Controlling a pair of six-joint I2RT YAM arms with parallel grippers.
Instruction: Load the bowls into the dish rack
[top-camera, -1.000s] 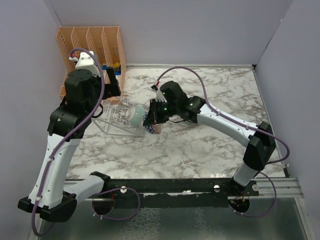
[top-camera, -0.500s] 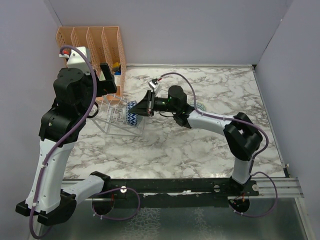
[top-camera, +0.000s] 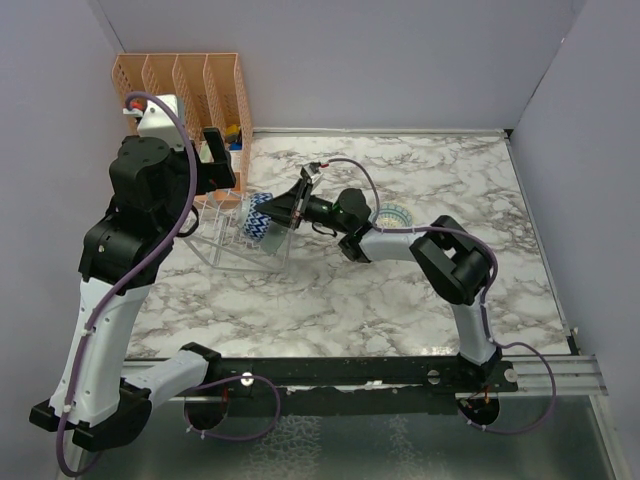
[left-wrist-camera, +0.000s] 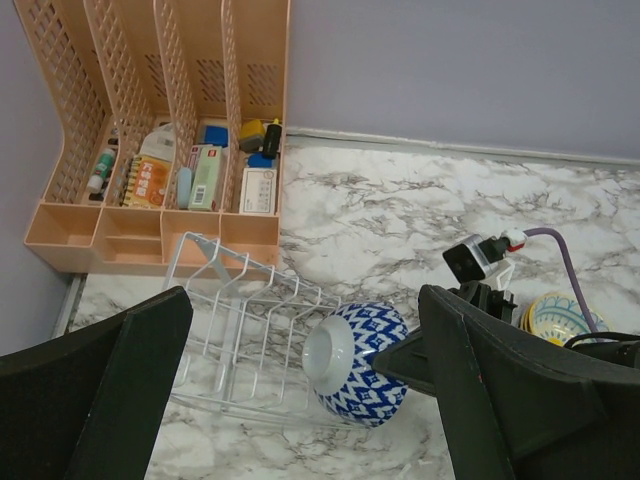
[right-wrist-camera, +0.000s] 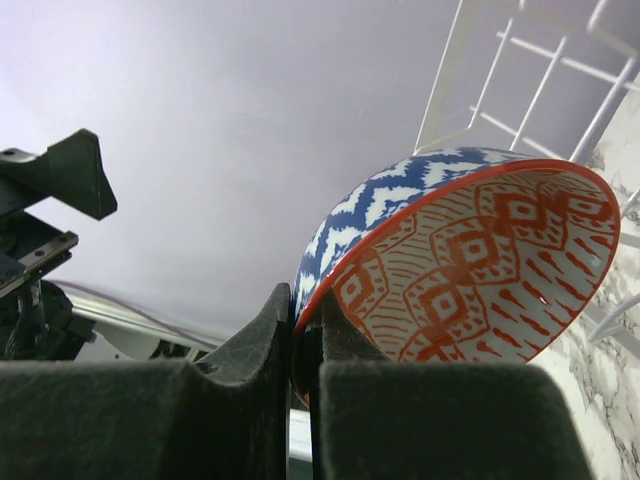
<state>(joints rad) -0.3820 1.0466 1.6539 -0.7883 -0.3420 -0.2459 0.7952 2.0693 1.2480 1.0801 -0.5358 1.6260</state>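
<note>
Worktop: white marble-look worktop (top-camera: 400, 290) with grey veins; you have plain pale lilac walls (top-camera: 400, 60) on three sides.
File organiser: orange slotted organiser (left-wrist-camera: 160, 120) in the far left corner, small packets in its slots.
Writing: the packets carry labels, too small for you to read.
Dish rack: clear pronged rack (left-wrist-camera: 240, 340) near the left edge, just in front of the organiser.
Bowl: blue-and-white zigzag bowl (left-wrist-camera: 360, 362), orange-red pattern inside, lies on its side at the rack's right end; you cannot tell whether it touches the prongs.
Right claw: your right claw (right-wrist-camera: 305, 320) is pinched tight on that bowl's rim.
Left claw: your left claw (left-wrist-camera: 305, 300) is spread wide above the rack, holding nothing.
Second bowl: a teal-and-yellow patterned bowl (top-camera: 392, 215) sits mid-worktop toward the far edge.
</note>
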